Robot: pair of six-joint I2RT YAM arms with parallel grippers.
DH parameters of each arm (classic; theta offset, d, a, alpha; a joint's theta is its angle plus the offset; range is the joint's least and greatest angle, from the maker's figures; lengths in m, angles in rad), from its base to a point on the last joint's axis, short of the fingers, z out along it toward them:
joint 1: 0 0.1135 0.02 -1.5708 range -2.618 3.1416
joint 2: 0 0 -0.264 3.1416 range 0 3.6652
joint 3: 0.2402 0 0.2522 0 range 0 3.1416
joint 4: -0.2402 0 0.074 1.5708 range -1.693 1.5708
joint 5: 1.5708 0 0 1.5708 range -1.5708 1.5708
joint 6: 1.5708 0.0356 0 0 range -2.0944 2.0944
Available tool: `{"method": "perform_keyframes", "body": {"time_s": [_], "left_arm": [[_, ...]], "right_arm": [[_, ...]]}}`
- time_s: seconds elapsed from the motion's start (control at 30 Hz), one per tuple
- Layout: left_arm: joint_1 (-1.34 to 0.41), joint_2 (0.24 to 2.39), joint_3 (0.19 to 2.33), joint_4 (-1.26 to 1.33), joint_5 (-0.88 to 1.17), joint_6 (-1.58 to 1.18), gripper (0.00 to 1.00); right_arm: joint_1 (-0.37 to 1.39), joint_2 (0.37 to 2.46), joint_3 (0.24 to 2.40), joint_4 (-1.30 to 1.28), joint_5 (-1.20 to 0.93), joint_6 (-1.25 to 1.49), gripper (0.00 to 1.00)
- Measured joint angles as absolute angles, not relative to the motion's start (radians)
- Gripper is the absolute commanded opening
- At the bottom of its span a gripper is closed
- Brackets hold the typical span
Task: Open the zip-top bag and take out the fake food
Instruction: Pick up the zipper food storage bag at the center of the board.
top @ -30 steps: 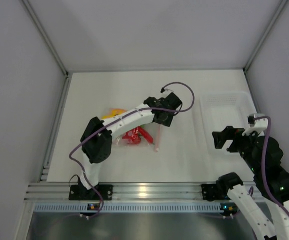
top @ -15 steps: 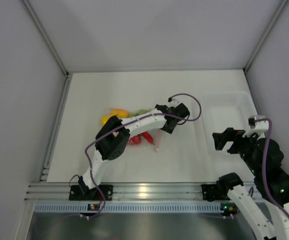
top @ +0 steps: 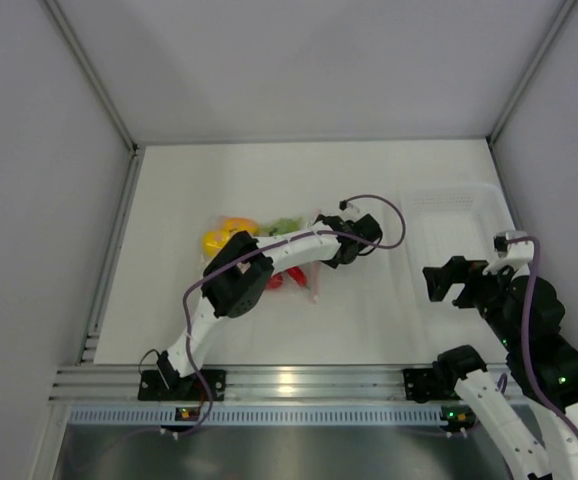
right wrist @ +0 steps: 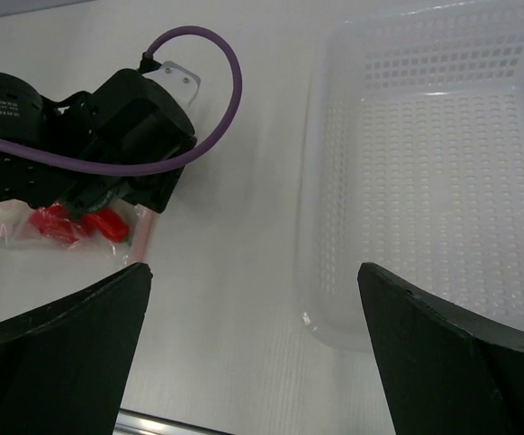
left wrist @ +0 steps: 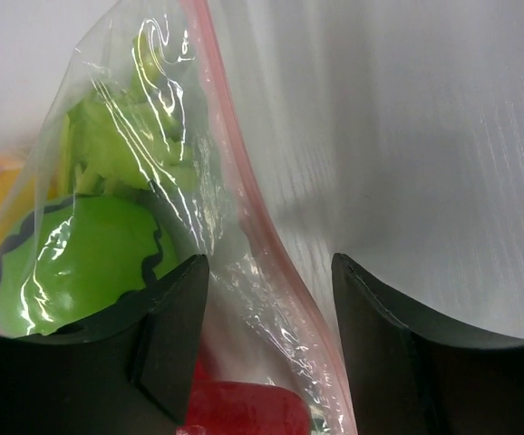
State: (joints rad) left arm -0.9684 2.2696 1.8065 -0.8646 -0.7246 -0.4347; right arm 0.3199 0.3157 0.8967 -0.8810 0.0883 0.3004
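Note:
The zip-top bag (top: 269, 228) lies mid-table, its pink-red zip strip (left wrist: 260, 231) on the right edge. Fake food fills it: a yellow piece (top: 219, 238), a green striped ball (left wrist: 72, 263), leafy green (left wrist: 117, 145) and a red piece (left wrist: 244, 412). My left gripper (left wrist: 271, 299) straddles the zip edge; its jaws stand open, with the strip and clear plastic between the fingers and gaps on both sides. From above, this gripper (top: 327, 255) sits at the bag's right end. My right gripper (right wrist: 253, 308) hangs wide open and empty above the table, right of the bag (right wrist: 26, 227).
A translucent white perforated tray (top: 449, 215) stands at the right, just beyond the right gripper (top: 454, 282). The left arm's forearm (top: 279, 250) and purple cable (right wrist: 217, 100) cross over the bag. Grey walls close off the table at the back and both sides.
The left gripper has moved down and slightly right onto the bag's zip edge, and its jaws have narrowed around the strip. Its forearm shifted, uncovering yellow and green pieces. The right arm stayed still.

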Motion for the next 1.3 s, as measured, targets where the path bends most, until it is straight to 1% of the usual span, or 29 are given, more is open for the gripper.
{"method": "perform_keyframes", "body": {"time_s": [0.03, 0.1, 0.13, 0.17, 0.27, 0.33, 0.37, 0.43, 0.73, 0.9, 1.03, 1.17, 1.3], "left_arm": [[-0.969, 2.27, 1.806, -0.865, -0.728, -0.432, 0.59], [-0.969, 2.27, 1.807, -0.866, -0.734, -0.432, 0.52], [-0.969, 2.27, 1.81, -0.868, -0.735, -0.429, 0.46], [-0.969, 2.272, 1.816, -0.87, -0.736, -0.428, 0.37], [-0.969, 2.284, 1.838, -0.868, -0.739, -0.42, 0.26], [-0.969, 2.292, 1.844, -0.868, -0.744, -0.418, 0.2], [-0.97, 2.296, 1.847, -0.868, -0.748, -0.417, 0.1], [-0.97, 2.3, 1.848, -0.869, -0.751, -0.416, 0.01], [-0.97, 2.294, 1.848, -0.87, -0.775, -0.425, 0.0], [-0.956, 2.214, 1.848, -0.877, -0.773, -0.483, 0.0], [-0.946, 2.086, 1.848, -0.883, -0.818, -0.552, 0.0], [-0.94, 1.919, 1.846, -0.883, -0.863, -0.641, 0.0], [-0.94, 1.824, 1.876, -0.891, -0.888, -0.702, 0.0]], "right_arm": [[0.32, 0.316, 0.896, -0.883, 0.087, 0.3, 0.99], [0.32, 0.315, 0.895, -0.882, 0.085, 0.3, 0.99], [0.32, 0.315, 0.895, -0.882, 0.084, 0.3, 0.99], [0.32, 0.315, 0.895, -0.882, 0.084, 0.3, 0.99], [0.32, 0.315, 0.895, -0.882, 0.084, 0.3, 0.99], [0.32, 0.315, 0.895, -0.882, 0.084, 0.3, 0.99], [0.32, 0.315, 0.895, -0.882, 0.084, 0.3, 0.99], [0.32, 0.315, 0.895, -0.882, 0.084, 0.3, 0.99], [0.32, 0.314, 0.895, -0.882, 0.081, 0.3, 0.99], [0.32, 0.314, 0.895, -0.867, 0.022, 0.3, 0.99], [0.32, 0.311, 0.87, -0.774, -0.167, 0.292, 0.99], [0.32, 0.327, 0.799, -0.632, -0.407, 0.315, 1.0], [0.321, 0.378, 0.724, -0.445, -0.601, 0.374, 0.99]]}}
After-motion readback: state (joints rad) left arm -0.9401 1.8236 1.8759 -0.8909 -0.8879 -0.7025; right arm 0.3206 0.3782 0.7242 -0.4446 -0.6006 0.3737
